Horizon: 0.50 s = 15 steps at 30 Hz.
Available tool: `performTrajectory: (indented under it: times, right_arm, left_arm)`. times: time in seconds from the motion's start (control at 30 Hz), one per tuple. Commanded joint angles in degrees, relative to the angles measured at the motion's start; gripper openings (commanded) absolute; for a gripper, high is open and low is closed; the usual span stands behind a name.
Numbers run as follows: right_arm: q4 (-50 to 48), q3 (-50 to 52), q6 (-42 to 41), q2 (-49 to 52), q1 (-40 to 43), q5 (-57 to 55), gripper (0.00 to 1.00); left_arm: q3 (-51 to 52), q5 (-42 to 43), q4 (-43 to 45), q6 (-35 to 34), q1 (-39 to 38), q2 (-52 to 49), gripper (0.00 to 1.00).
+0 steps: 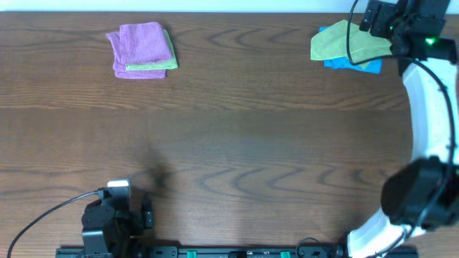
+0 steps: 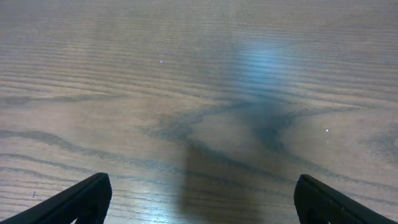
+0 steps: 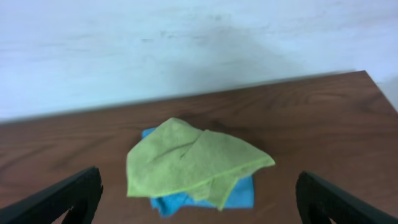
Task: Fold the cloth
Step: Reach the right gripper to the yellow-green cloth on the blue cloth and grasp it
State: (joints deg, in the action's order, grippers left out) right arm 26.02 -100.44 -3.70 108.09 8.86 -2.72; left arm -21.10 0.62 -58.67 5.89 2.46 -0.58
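A crumpled green cloth lies on top of a blue cloth at the far right of the table. In the right wrist view the green cloth covers most of the blue cloth. My right gripper is open and empty, hovering above and in front of these cloths; in the overhead view it sits over the pile's right end. My left gripper is open and empty over bare wood near the table's front left edge.
A folded stack with a purple cloth over a green cloth lies at the far left. A pale wall stands just behind the table's far edge. The right arm reaches along the right side.
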Motion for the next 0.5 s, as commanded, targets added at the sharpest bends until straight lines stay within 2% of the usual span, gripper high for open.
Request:
performTrajectory:
  times: [0.0,0.2,0.47]
  right_arm:
    - [-2.38,-0.7,0.04,5.11,0.94,0.66,0.99]
    - [-8.13,-0.7,-2.08,12.37,0.98,0.63,0.99]
    - [-13.6,-0.7,-3.89,18.78,1.81,0.61,0.94]
  left_arm:
    - [1.46,-1.55,-1.66,0.98,-0.28,0.37,0.95]
    - [1.46,-1.55,-1.66,0.96,-0.28,0.37,0.95]
    - [1.46,-1.55,-1.66,0.98,-0.28,0.37,0.95]
